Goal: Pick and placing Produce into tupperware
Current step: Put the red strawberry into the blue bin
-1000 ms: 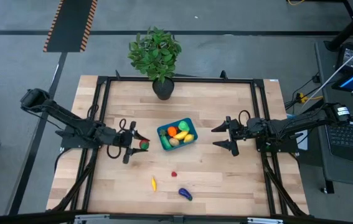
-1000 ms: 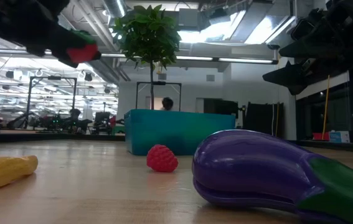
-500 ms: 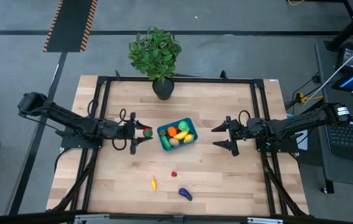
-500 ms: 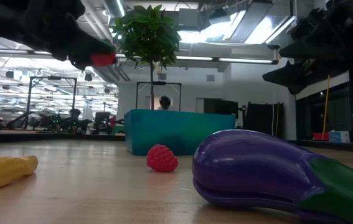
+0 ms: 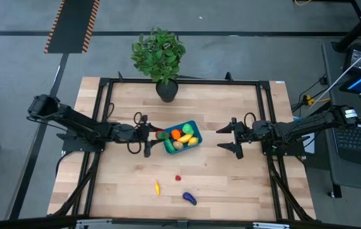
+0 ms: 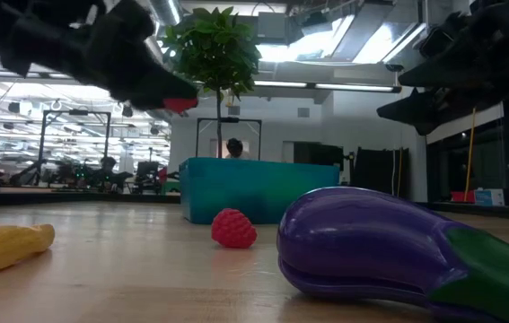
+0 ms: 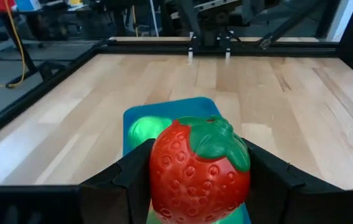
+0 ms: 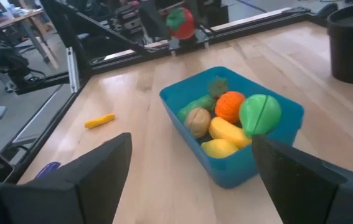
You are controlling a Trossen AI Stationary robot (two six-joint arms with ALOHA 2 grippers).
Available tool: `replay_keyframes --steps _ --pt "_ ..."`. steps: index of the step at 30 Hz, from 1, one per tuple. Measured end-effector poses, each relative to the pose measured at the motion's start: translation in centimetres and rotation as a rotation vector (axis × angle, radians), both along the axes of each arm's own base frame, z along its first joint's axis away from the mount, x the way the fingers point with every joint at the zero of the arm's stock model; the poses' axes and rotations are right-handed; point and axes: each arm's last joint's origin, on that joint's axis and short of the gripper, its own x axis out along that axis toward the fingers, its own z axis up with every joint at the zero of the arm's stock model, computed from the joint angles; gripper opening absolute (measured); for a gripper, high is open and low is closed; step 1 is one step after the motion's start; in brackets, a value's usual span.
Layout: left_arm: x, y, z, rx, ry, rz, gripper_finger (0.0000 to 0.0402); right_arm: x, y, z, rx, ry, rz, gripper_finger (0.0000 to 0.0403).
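The strawberry point(image 7: 199, 169) was clamped between your left gripper point(image 5: 149, 135)'s fingers, held in the air at the tupperware point(image 5: 190, 124)'s left edge. Over the last second you had carried it rightward and slightly toward the plant point(image 5: 159, 52): a second earlier it hung well to the left of the tub, and half a second earlier it was just short of the rim. In the left wrist view the berry filled the foreground, green cap up, with the teal tub directly beneath and beyond it. In the right wrist view the same berry point(image 8: 180, 22) showed at the far side of the tub, above table level.

That put the carry close to done; the berry looked to need only a small move further over the tub before release.

Your right gripper point(image 5: 230, 138) had not moved. It waited to the right of the tub, fingers spread wide and holding nothing.

The tub already held several pieces, among them an orange one point(image 8: 230, 106) and a green one point(image 8: 260, 114). Three pieces lay on the table nearer you: a banana point(image 5: 157, 187), a raspberry point(image 5: 178, 178) and an eggplant point(image 5: 189, 198).
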Motion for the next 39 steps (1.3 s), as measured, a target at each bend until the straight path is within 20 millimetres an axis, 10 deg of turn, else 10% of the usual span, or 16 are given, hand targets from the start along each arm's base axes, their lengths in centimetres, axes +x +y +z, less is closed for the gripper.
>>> replay_keyframes --steps 15,39 --pt "5.5 0.7 1.8 0.037 0.099 0.1 0.0186 0.0 0.0 -0.1 -0.005 0.008 -0.005 0.0332" --pt "6.9 0.6 3.0 -0.021 0.386 0.033 0.0186 -0.1 0.0 -0.2 0.024 0.026 -0.01 0.0332"
